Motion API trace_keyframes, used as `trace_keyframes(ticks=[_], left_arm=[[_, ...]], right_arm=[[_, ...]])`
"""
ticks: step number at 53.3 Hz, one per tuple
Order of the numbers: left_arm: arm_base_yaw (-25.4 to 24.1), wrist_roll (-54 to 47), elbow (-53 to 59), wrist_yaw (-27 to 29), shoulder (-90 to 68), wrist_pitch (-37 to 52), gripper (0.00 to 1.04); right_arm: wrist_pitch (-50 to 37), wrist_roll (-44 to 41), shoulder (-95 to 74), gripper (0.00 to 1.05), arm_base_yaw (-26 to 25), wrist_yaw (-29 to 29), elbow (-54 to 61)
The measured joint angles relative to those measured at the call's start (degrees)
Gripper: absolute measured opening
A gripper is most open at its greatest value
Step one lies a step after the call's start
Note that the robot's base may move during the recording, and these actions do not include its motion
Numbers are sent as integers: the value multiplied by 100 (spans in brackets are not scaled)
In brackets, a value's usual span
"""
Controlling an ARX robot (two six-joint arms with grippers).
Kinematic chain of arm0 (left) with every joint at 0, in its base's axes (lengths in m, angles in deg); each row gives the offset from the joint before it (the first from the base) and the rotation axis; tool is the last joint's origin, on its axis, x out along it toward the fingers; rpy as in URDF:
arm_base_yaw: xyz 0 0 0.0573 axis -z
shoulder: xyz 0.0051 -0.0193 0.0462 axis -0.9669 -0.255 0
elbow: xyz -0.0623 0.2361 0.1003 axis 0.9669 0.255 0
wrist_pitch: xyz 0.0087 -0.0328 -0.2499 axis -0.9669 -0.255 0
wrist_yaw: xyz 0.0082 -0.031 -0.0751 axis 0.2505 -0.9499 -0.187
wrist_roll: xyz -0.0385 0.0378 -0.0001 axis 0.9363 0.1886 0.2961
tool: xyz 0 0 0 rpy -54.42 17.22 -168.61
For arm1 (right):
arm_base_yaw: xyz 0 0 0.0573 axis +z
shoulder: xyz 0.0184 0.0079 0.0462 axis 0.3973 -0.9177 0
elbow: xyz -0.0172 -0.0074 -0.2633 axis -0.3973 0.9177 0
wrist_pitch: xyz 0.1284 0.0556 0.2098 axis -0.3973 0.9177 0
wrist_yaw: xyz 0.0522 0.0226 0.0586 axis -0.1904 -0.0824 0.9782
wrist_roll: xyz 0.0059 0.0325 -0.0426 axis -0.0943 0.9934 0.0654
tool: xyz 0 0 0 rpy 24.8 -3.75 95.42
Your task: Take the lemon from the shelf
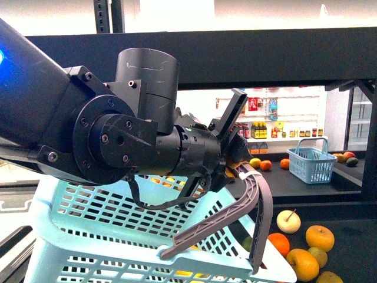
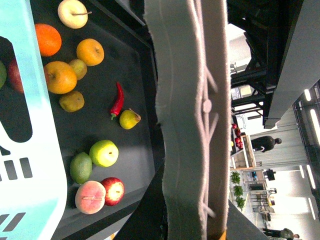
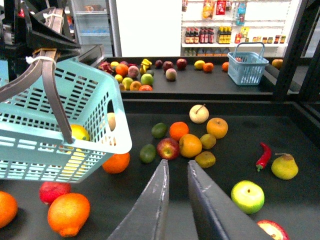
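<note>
Left gripper (image 1: 235, 150) pinches the grey handles (image 1: 235, 212) of the teal basket (image 1: 88, 236) at lower left; right gripper (image 3: 177, 163) slightly spread, empty, above the shelf (image 3: 235, 150)

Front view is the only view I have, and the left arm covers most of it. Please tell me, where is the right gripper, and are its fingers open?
Observer: The right gripper is open, with nothing between its fingers. It is above the black tray of the shelf, where loose fruit lies.
Operator: Thank you. Is there already some fruit inside the basket?
Observer: Yes. The right wrist view shows a yellow fruit inside the basket, low against its wall, near the foot of the grey handle. I cannot tell whether it is a lemon.
</note>
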Motion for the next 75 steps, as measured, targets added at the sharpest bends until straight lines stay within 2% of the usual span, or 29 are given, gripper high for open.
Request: trace_keyframes(ticks=[30,60,62,67,75], left_arm=[[0,0,0,2,0,0,9],[0,0,0,2,0,0,9],[0,0,0,2,0,0,9],[2,-4,0,50,0,2,9],[11,118,2,1032,0,208,9]], right_arm=[[-33,-4,269,2,0,-2,251],[-33,-4,271,95,0,-2,254],[-33,-2,271,98,0,-2,254],[-33,-4,271,97,0,-2,251],[-33,-4,271,97,0,-2,254]])
